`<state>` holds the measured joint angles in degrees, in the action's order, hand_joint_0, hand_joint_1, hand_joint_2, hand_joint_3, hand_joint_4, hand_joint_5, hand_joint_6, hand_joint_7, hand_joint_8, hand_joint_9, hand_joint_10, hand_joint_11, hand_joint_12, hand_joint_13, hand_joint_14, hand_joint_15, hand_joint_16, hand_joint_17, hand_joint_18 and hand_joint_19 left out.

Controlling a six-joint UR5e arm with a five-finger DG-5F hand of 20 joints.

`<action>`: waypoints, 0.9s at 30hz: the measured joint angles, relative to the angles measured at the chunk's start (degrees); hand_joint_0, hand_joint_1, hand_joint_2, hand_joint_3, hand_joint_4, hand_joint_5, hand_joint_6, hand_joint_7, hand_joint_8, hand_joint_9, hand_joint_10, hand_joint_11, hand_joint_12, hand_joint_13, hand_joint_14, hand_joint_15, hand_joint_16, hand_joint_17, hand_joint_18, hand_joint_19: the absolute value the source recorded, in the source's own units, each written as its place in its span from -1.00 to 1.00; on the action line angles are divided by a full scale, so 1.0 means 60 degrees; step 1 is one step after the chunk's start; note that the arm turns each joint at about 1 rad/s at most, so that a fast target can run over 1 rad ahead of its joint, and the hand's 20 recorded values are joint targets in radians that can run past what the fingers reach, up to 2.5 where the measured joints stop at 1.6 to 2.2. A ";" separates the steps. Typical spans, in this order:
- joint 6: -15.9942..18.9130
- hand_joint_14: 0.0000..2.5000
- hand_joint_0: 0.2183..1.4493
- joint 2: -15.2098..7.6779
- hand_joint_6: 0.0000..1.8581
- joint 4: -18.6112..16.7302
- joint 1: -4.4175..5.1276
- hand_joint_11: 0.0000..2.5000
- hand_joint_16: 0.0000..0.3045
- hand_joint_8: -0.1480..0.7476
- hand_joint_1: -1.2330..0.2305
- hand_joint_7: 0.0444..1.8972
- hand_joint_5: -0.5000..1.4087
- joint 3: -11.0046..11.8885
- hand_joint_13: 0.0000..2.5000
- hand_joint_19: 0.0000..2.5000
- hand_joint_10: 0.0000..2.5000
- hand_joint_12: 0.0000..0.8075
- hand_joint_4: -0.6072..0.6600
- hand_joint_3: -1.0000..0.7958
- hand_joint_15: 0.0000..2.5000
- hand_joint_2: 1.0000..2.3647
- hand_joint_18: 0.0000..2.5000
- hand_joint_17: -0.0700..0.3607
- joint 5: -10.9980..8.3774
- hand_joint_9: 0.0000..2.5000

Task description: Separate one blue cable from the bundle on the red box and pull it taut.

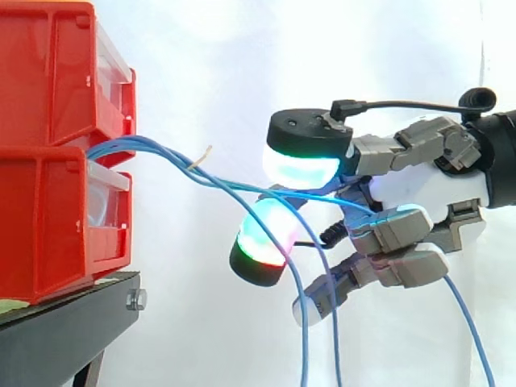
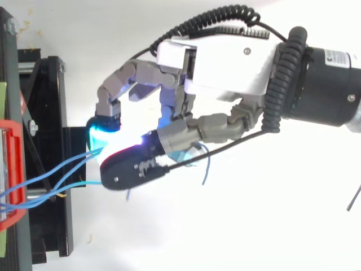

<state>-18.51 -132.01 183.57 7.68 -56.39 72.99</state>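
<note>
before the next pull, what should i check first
1. One blue cable led off from the bundle toward the hand: ok.
2. The hand's hold on that cable: cannot tell.
3. That cable taut: not ok, it curves in the side view.
4. The hanging blue cables free of the hand: cannot tell, they cross in front of it.
5. The red bins seated on the black stand: ok.
</note>
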 measured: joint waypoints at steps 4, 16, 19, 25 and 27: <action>-0.0382 -0.98 -0.46 -0.0001 -0.07 0.0079 -0.0047 0.04 -0.79 -0.19 0.06 -0.15 -0.57 -0.0001 0.26 -0.65 -0.98 -0.15 0.05 -0.44 -0.28 -1.00 -0.73 -0.33 -0.0017 0.27; -0.0520 -0.98 -0.34 0.0000 0.00 0.0313 -0.0132 0.07 -0.79 -0.19 -0.35 -0.22 -0.61 0.0003 0.24 -0.65 -0.98 -0.17 0.06 -0.18 -0.27 -0.98 -0.68 -0.34 -0.0042 0.20; -0.0519 -0.98 -0.33 0.0050 0.00 0.0366 -0.0135 0.07 -0.79 -0.18 -0.35 -0.24 -0.61 0.0016 0.23 -0.65 -0.98 -0.17 0.07 -0.19 -0.27 -0.98 -0.68 -0.34 -0.0053 0.20; -0.0501 -0.98 -0.38 0.0107 -0.01 0.0403 -0.0120 0.07 -0.79 -0.18 -0.23 -0.23 -0.60 0.0044 0.23 -0.65 -0.98 -0.16 0.08 -0.35 -0.27 -0.99 -0.68 -0.34 -0.0017 0.22; -0.0468 -0.98 -0.41 0.0113 -0.02 0.0409 -0.0104 0.05 -0.79 -0.18 -0.14 -0.21 -0.59 0.0046 0.24 -0.65 -0.98 -0.16 0.07 -0.43 -0.28 -1.00 -0.68 -0.34 -0.0011 0.25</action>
<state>-21.32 -131.34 186.02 7.06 -56.12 72.92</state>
